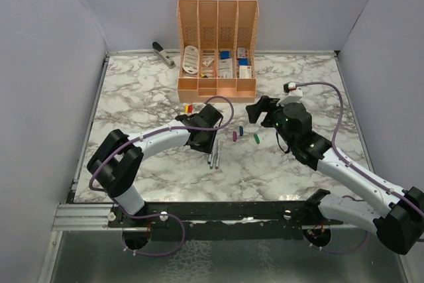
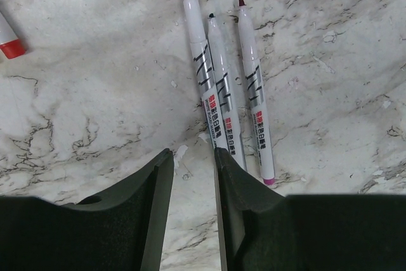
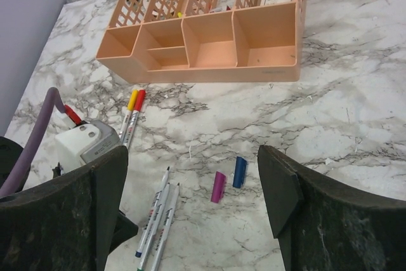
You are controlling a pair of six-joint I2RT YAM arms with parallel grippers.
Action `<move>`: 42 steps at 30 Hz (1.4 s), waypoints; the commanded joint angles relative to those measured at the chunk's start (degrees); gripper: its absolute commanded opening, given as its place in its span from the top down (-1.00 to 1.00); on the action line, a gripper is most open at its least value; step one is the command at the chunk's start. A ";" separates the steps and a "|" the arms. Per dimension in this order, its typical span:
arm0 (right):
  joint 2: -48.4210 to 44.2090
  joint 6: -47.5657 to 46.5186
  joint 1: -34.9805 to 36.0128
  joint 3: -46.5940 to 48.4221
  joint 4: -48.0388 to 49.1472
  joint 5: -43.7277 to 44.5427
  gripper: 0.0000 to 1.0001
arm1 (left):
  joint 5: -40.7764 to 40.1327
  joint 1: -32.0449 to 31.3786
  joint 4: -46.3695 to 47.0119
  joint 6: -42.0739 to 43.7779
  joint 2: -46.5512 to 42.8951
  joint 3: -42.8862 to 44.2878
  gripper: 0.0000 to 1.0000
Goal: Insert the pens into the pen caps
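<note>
Pens lie by left pincer, narrowly open, empty.

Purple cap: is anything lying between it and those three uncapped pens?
Nothing visible. Only bare marble tabletop separates the purple cap from the three uncapped pens; the blue cap lies on its other side.

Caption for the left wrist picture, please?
Three uncapped pens lie side by side on marble before the left tool.

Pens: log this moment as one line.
capped pens: two; bare pens: three, side by side; loose: purple cap, blue cap, green cap; left gripper: empty; right gripper: open, empty
</note>
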 commanded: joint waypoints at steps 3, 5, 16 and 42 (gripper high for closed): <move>-1.35 1.15 -0.32 -0.18 -1.61 0.06 -0.63 | -1.04 -0.52 0.66 0.60 1.90 1.61 0.29; -1.39 1.31 -0.30 -0.21 -1.68 0.06 -0.63 | -0.66 -0.61 1.08 0.62 2.14 1.81 0.29; -1.00 1.99 -0.33 -0.01 -1.76 -0.46 -0.60 | -0.42 -0.54 1.78 1.26 3.25 2.45 0.29; -0.58 2.04 -0.30 0.58 -1.82 -1.03 -0.59 | -0.37 -0.78 2.64 1.80 6.43 2.96 0.29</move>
